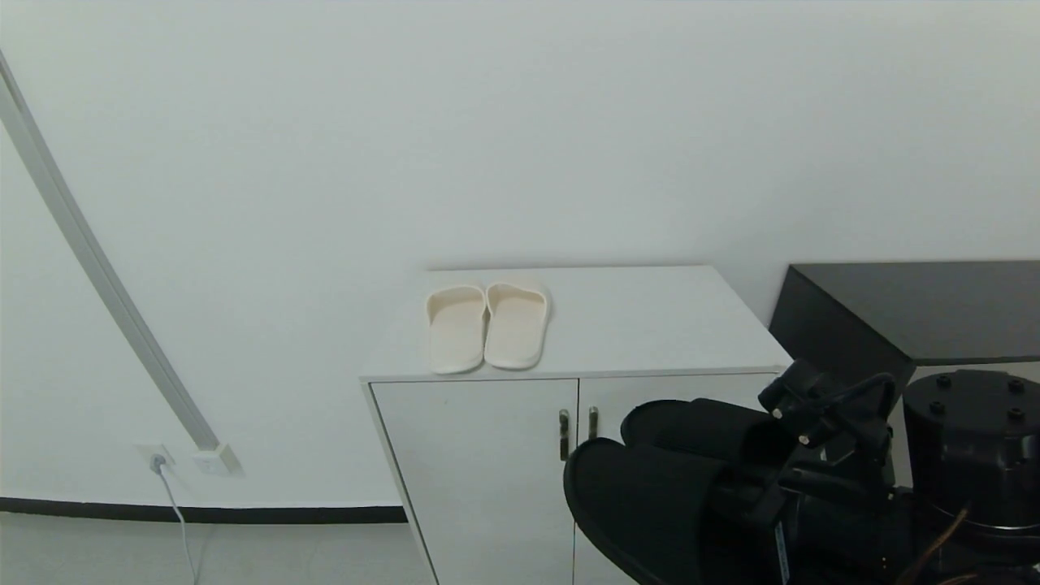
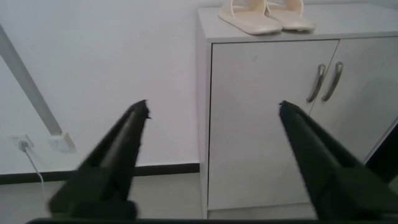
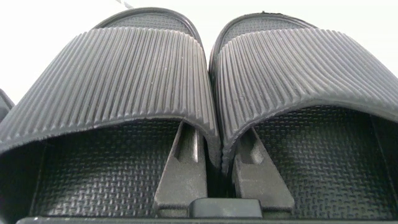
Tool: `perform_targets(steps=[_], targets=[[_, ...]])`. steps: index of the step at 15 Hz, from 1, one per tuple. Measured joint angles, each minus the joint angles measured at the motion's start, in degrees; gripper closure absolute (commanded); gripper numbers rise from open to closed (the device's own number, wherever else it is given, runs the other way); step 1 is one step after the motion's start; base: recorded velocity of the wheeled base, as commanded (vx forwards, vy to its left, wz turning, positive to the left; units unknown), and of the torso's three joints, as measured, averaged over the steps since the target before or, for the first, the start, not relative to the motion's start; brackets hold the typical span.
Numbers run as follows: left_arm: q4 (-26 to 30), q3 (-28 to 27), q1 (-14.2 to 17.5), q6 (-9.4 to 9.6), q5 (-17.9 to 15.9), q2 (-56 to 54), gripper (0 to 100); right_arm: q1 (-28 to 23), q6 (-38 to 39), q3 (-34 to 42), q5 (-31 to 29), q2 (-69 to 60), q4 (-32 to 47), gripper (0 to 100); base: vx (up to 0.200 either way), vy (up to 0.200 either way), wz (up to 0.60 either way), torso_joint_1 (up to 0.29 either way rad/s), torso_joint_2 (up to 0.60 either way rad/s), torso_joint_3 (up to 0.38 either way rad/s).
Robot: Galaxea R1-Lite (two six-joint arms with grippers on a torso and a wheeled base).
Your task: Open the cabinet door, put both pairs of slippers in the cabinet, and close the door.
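Pinching black ribbed rubber slippers (image 3: 155,68), right gripper (image 3: 216,140); left gripper (image 2: 211,109) stands open; cream slippers (image 1: 486,327) sit at front edge atop white cabinet (image 1: 650,325)

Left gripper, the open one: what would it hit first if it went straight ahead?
Probably the shut left door, near its outer edge: the left gripper points there, jaws open. Depth is hard to judge.

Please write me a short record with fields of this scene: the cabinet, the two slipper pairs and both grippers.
cabinet: white, both doors shut
cream slippers: side by side on top of the cabinet
black slippers: pair held by the right gripper, in front of the cabinet
left gripper: open, empty, facing the doors
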Motion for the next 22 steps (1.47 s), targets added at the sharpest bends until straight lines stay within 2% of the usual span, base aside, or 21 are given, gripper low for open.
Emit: perform_targets(steps=[13,22], targets=[[0.0,0.0,0.0,-0.2,0.0,0.0,0,0.4,-1.1,1.1,0.1,-0.4,-1.1,100,0.0,0.0,0.0,-0.205,0.52,0.322],[0.1,-0.1,0.0,0.05,0.0,0.0,0,0.5,-1.1,1.5,0.2,-0.1,-1.1,100,0.0,0.0,0.0,-0.125,0.47,0.34]])
